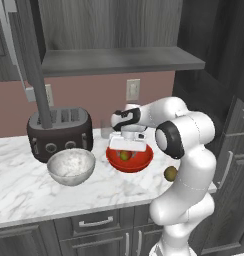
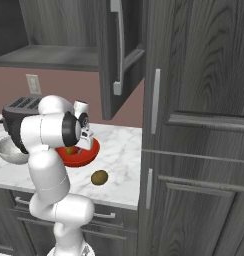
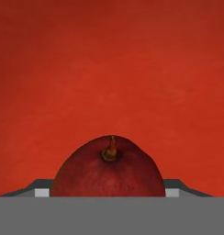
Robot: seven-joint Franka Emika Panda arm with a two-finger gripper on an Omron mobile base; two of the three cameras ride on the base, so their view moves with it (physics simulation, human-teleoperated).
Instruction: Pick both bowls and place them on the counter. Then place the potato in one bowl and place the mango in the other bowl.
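The glossy red bowl (image 1: 139, 163) (image 2: 87, 155) (image 3: 109, 69) stands on the white marble counter (image 1: 24, 192) (image 2: 121, 150). My gripper (image 1: 125, 151) (image 2: 71, 148) reaches down into it and is shut on the mango (image 1: 125, 156) (image 2: 70, 150) (image 3: 108, 174), whose stem end faces the hand camera. The mango hangs low inside the bowl; I cannot tell whether it touches the bottom. To the left of the red bowl stands the white-grey marbled bowl (image 1: 71, 166) (image 2: 8, 150), with nothing in it. The olive-brown potato (image 1: 170, 173) (image 2: 99, 177) lies on the counter to the right of the red bowl.
A dark toaster (image 1: 59, 131) (image 2: 18, 107) and a glass (image 1: 106, 129) stand against the back wall. A dark grey shelf (image 1: 119, 60) hangs above. An open cabinet door (image 2: 119, 50) juts out overhead, and tall dark cabinets (image 2: 199, 125) end the counter on the right.
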